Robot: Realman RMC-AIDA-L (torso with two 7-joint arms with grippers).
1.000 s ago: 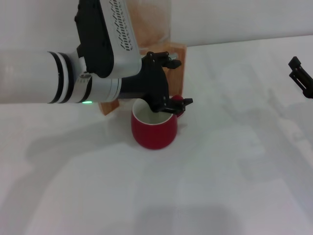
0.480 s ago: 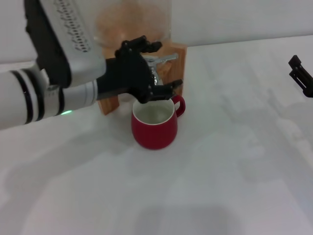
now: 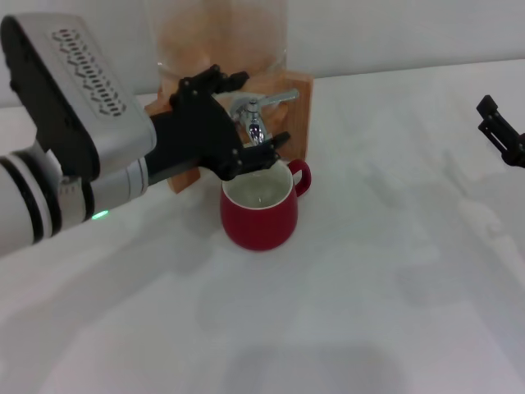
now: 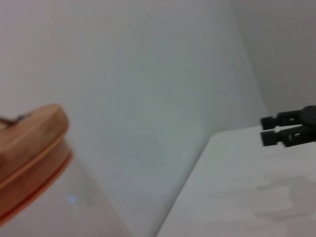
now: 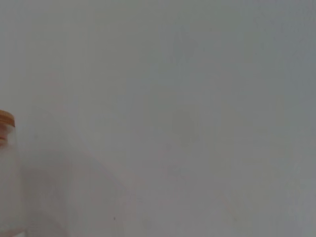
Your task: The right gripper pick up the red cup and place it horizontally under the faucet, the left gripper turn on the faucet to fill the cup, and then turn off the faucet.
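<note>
Here one red cup (image 3: 258, 215) sits under one faucet (image 3: 254, 115), left gripper (image 3: 246, 123) spread beside it.

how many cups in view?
1: the red cup, upright on the table under the faucet, by the left hand. None elsewhere, though the arm could hide something.

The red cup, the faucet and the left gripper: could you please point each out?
red cup (image 3: 259, 223): head view, front wall.
faucet (image 3: 253, 115): head view, chrome body.
left gripper (image 3: 246, 123): head view, between its fingertips.
</note>
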